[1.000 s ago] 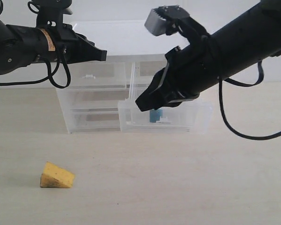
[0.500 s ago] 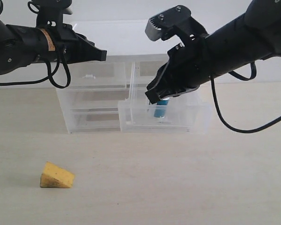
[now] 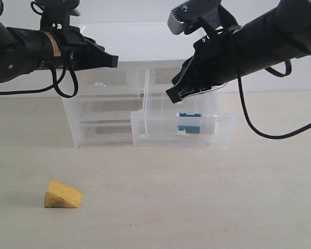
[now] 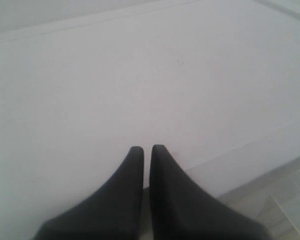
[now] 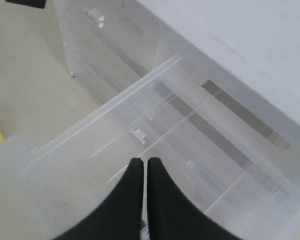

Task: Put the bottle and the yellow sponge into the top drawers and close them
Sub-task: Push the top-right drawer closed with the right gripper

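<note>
The teal bottle (image 3: 189,123) rests inside the pulled-out right top drawer (image 3: 217,129), free of any gripper. My right gripper (image 3: 172,96) hovers above that drawer's left part, shut and empty; in the right wrist view its fingers (image 5: 144,161) meet over the clear drawer floor (image 5: 90,160). The left top drawer (image 3: 106,85) is pushed in, its white tab (image 3: 98,83) showing. My left gripper (image 3: 114,61) is shut and empty, level with the white cabinet top (image 4: 140,75), its tips (image 4: 146,148) pressed together. The yellow sponge (image 3: 63,194) lies on the table at front left.
The clear cabinet (image 3: 83,129) stands at the back of the beige table (image 3: 197,197), with two full-width drawers under the top ones. Black cables (image 3: 259,129) hang from the right arm beside the open drawer.
The right gripper has let go of the bottle and moved back and to the right; the bottle now sits in the open drawer. The left arm has not moved.
</note>
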Action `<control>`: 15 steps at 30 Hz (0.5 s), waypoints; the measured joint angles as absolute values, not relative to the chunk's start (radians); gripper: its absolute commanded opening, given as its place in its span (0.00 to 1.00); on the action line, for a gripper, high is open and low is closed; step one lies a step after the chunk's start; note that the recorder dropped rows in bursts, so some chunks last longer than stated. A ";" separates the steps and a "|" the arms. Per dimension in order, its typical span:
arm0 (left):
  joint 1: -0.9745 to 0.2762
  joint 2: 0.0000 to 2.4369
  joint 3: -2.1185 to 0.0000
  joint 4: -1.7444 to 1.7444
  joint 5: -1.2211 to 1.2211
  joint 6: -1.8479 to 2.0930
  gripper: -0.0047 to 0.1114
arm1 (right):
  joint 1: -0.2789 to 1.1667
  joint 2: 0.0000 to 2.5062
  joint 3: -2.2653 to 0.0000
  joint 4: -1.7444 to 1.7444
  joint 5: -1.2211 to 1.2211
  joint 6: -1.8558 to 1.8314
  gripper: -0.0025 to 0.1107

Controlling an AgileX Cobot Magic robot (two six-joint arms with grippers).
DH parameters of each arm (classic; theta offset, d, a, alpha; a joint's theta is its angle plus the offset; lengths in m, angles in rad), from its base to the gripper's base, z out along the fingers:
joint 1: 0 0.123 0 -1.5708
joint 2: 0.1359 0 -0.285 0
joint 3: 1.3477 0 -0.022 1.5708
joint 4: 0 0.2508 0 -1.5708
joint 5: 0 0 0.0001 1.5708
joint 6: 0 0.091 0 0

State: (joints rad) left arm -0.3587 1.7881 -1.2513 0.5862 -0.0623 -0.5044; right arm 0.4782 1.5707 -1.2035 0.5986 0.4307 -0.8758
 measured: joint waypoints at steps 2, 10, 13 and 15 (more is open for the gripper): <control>-0.359 1.788 -1.251 0.586 -0.062 -0.504 0.08 | 0.478 1.547 -1.204 0.588 0.488 -0.870 0.02; -0.359 1.788 -1.251 0.586 -0.062 -0.504 0.08 | 0.478 1.499 -1.205 0.566 0.934 -0.872 0.02; -0.359 1.788 -1.251 0.586 -0.061 -0.504 0.08 | 0.483 1.499 -1.205 0.558 1.010 -0.859 0.02; -0.359 1.788 -1.251 0.586 -0.061 -0.504 0.08 | 0.487 1.499 -1.205 0.550 1.023 -0.833 0.02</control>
